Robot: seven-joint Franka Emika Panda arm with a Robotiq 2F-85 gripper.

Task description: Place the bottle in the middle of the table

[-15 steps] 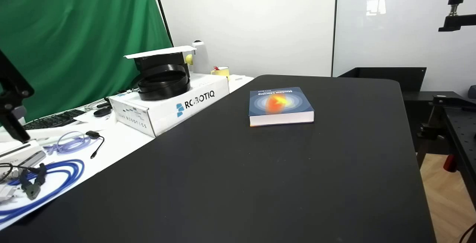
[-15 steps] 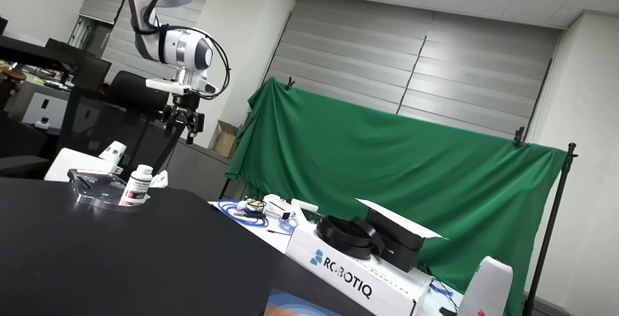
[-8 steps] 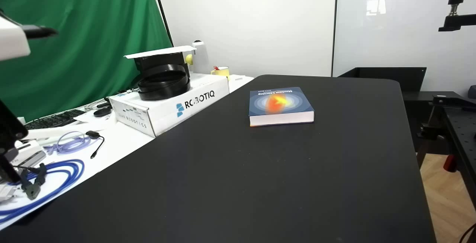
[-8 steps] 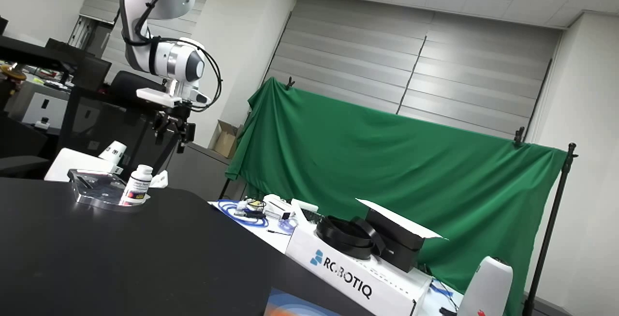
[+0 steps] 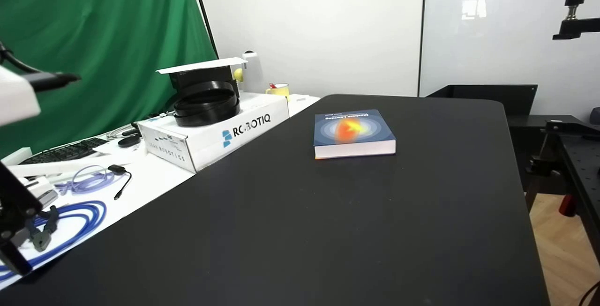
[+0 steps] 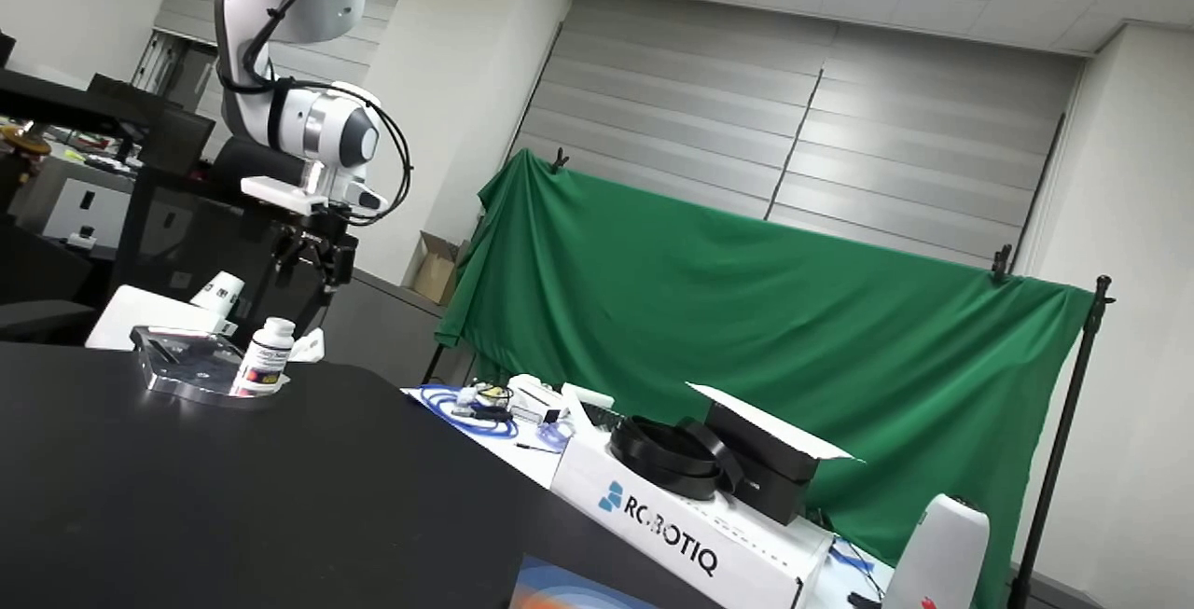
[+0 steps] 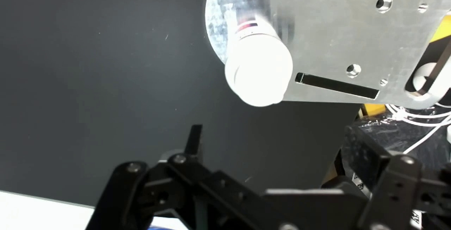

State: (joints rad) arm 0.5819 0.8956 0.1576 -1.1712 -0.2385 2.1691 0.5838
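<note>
Standing on metal plate (image 7: 327,43): cylindrical bottle (image 7: 260,69); matte table (image 7: 105,89)

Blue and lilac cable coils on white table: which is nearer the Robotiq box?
The lilac coil. In both exterior views it lies closer to the white box; the blue coil, deeper in colour, lies farther off.

The pill bottle (image 6: 265,359) is white under a white cap (image 7: 260,73), its label (image 6: 262,374) banded dark, with patches of red and orange. The surface (image 6: 233,497) is plain black, the metal plate (image 7: 327,43) silver-grey, the gripper (image 7: 279,141) black. The hardcover book (image 5: 354,132) is blue, with paler concentric rings around an orange-to-yellow blotch, and white page edges (image 5: 355,149). The curtain (image 6: 746,339) is solid green; the Robotiq box (image 5: 211,149) white with blue logo and black lettering; the mug (image 5: 280,91) yellow.
</note>
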